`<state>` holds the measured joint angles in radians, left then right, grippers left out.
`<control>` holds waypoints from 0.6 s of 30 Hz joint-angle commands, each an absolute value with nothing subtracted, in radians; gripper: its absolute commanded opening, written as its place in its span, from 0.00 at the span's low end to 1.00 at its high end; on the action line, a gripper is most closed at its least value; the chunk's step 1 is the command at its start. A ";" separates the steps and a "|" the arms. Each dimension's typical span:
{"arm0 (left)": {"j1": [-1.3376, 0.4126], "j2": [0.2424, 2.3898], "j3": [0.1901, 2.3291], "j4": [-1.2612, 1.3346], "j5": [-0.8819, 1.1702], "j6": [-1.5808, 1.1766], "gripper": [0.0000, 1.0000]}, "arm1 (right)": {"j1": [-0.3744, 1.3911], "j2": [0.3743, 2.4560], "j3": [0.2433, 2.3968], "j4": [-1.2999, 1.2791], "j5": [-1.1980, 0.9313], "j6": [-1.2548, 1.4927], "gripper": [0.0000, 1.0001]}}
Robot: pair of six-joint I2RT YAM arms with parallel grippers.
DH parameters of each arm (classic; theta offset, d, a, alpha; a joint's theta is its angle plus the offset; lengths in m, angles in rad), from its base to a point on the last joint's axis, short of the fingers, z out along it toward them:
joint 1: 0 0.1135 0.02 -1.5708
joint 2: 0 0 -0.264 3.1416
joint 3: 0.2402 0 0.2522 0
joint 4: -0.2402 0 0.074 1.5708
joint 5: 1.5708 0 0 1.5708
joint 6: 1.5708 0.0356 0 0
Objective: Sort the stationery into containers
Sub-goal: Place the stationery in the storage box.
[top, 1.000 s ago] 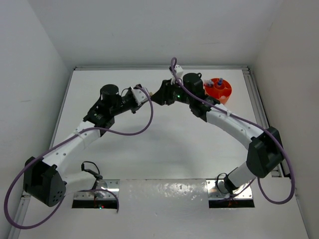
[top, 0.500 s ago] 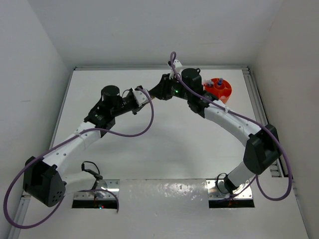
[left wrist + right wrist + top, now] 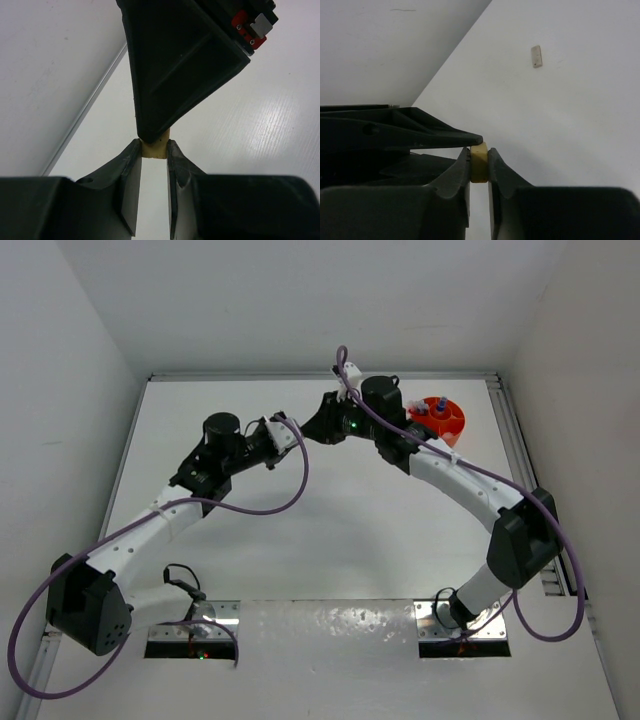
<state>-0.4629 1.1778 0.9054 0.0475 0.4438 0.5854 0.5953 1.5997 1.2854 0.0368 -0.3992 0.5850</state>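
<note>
Hard to see: the right arm (image 3: 470, 490) covers part of the orange tub (image 3: 450, 426), and its dividers cannot be made out.
Tub: at the far right corner of the counter, with small blue-and-white items (image 3: 436, 410) inside.
Beige block (image 3: 479, 165): near the middle of the far edge.
Left gripper (image 3: 154, 151): pinches the block.
Right gripper (image 3: 479, 156): pinches the same block.

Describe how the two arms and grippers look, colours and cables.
Both the left arm and right arm have white links with black joint housings. A purple cable runs along each. The left gripper and right gripper are black and tapered. A green light glows on the right wrist.
</note>
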 commanded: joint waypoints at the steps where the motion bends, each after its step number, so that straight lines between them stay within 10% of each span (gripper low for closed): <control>1: -0.459 1.164 0.904 0.120 0.449 0.575 0.00 | 0.594 1.588 1.302 0.057 -0.416 0.581 0.09; 6: -0.457 1.166 0.893 0.126 0.442 0.569 0.00 | 0.594 1.580 1.310 0.040 -0.413 0.548 0.00; 8: -0.457 1.167 0.890 0.115 0.440 0.557 0.45 | 0.589 1.575 1.330 -0.047 -0.393 0.450 0.00; 9: -0.456 1.167 0.887 0.107 0.433 0.555 0.99 | 0.581 1.577 1.365 -0.096 -0.381 0.343 0.00; 18: -0.399 1.140 0.816 0.100 0.311 0.379 1.00 | 0.279 1.580 1.448 -0.511 -0.075 -0.228 0.00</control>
<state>-0.4274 1.1740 0.8341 0.0692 0.3595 0.4698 0.3725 1.5986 1.4307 -0.3786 -0.2226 0.0307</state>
